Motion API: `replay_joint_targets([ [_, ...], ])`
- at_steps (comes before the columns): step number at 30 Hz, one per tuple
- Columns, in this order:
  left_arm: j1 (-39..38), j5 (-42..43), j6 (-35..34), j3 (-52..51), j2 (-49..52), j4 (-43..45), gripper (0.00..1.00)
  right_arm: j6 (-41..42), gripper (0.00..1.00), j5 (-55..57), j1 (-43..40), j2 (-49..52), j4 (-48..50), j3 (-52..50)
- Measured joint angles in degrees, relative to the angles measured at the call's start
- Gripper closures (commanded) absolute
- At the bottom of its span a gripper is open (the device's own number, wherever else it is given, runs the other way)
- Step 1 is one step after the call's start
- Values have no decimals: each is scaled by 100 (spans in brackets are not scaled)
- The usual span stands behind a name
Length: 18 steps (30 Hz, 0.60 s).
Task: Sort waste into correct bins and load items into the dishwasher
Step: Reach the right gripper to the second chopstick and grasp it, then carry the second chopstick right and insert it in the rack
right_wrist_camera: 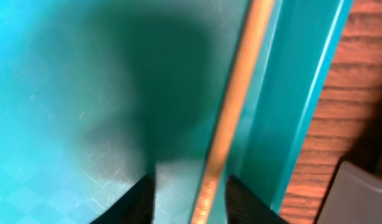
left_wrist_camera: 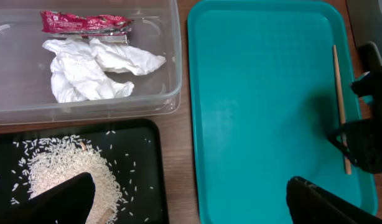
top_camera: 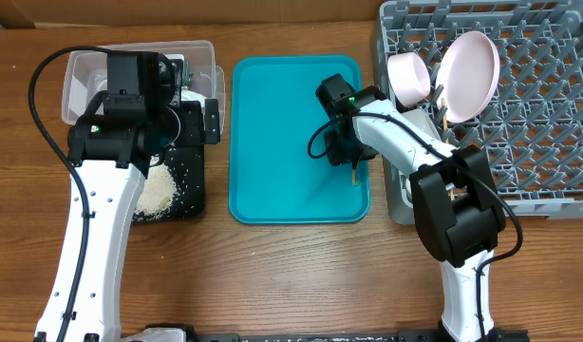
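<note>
I've got my right hand (right_wrist_camera: pixel 190 200) narrowly parted astride the thin wooden chopstick (right_wrist_camera: pixel 231 106), since it hugs the rim of the teal plastic tray (right_wrist_camera: pixel 297 93). Left hand (left_wrist_camera: pixel 197 202) hangs wide, empty.

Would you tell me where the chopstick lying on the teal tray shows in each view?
Overhead: chopstick pokes out below the right gripper, by the teal tray's right rim.
Left wrist: far right, running along that rim.
Right wrist: centre, between the fingers.
Shared landmark: that rim.
</note>
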Motion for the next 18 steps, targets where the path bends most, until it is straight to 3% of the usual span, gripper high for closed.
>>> replay_joint_targets([
  [4, 0, 0, 0, 0, 0, -2, 0, -11, 83, -105, 15, 13, -22, 11],
  [6, 0, 0, 0, 0, 0, -2, 0, -63, 96, -188, 26, 20, -22, 20],
  [12, 0, 0, 0, 0, 0, -2, 0, -131, 96, -323, 33, 28, -190, 72],
  [18, 0, 0, 0, 0, 0, 2, 0, -140, 96, -634, 33, 13, -1027, 586],
])
